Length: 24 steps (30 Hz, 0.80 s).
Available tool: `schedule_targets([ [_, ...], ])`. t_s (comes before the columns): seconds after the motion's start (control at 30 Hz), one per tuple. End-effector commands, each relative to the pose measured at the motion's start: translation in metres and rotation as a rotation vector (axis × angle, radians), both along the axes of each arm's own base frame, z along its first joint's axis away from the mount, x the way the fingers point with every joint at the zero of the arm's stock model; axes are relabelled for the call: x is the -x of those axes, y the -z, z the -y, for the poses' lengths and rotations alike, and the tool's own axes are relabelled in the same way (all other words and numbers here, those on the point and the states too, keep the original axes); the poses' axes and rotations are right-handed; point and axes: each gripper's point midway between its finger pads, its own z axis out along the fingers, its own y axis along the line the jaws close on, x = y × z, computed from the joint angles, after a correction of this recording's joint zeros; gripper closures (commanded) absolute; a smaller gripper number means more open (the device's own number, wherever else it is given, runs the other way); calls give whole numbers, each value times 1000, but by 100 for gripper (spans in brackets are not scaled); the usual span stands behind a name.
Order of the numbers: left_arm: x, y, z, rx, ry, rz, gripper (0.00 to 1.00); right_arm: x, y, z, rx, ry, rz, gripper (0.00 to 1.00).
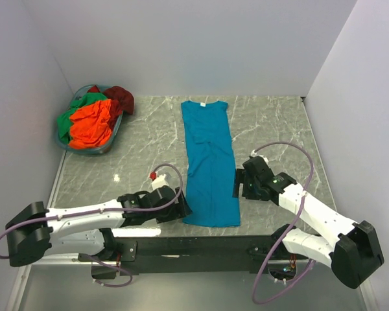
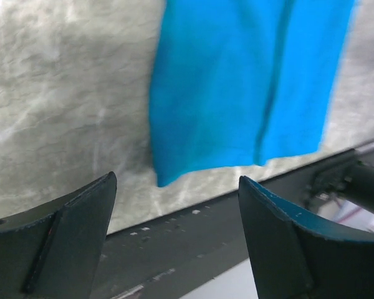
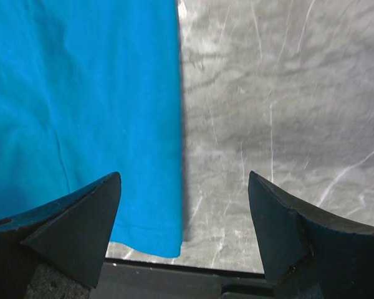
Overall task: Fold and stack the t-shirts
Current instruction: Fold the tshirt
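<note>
Four tees are in view: one teal tee spread on the tabletop and three bundled in the single basket at the far left corner. In the basket an orange tee lies on top in the middle. A green tee is crumpled along the far and left side. A dark red tee spills over the far right rim. The teal tee sits near the middle of the tabletop as one long narrow strip. Its long axis runs from far to near, with the neckline at the far end and the hem at the near end, close to the tabletop's front edge. The strip widens a little toward the hem, and its right edge drifts slightly to the right as it comes nearer. Two arms flank the near end. The left arm reaches in low from the left, and the left jaws stand wide apart with nothing between them, just beside the near left corner of the hem, which shows ahead of them in the wrist view. The right arm comes in from the right, and the right jaws are likewise spread wide and grasp nothing. They straddle the strip's right edge near the hem, one finger on the cloth side and the other on the bare stone side. Whether either finger touches the cloth I cannot tell.
</note>
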Motion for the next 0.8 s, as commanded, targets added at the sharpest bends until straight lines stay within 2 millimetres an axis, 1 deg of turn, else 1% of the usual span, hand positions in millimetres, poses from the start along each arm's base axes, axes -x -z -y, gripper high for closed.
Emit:
schedule_targets([
  [0.0,4,5,9,5,-3,-41,16,4,-2,-5,-29,-6,5,11],
  [0.13,5,11,15,10,18,-51,20,9,4,-6,-27,-12,-13,11],
  [0.2,4,11,16,1,27,-39,23,12,6,-8,-30,-15,-23,11],
  [0.23,2,8,18,2,28,-32,31,14,9,-7,-31,-15,-34,11],
  [0.27,2,8,20,5,35,-32,35,17,11,-8,-31,-20,-42,11],
  [0.3,2,7,22,5,44,-28,42,19,12,-8,-33,-14,-47,11],
  [0.37,5,11,24,2,64,-43,50,24,16,-7,-28,-15,-63,11],
  [0.4,6,12,25,0,70,-47,52,26,16,-6,-31,-8,-66,12],
  [0.43,6,14,27,0,78,-50,61,29,18,-6,-34,-9,-74,12],
  [0.5,9,16,29,0,94,-60,70,30,19,-9,-50,-16,-78,11],
  [0.53,8,19,30,-4,95,-64,99,32,20,-10,-55,-14,-83,11],
  [0.6,8,19,33,-14,102,-67,99,34,24,-11,-58,-12,-97,11],
  [0.63,8,24,32,-35,108,-77,99,35,26,-10,-55,-9,-101,12],
  [0.77,10,25,36,-34,125,-83,99,39,29,-11,-58,-11,-120,12],
])
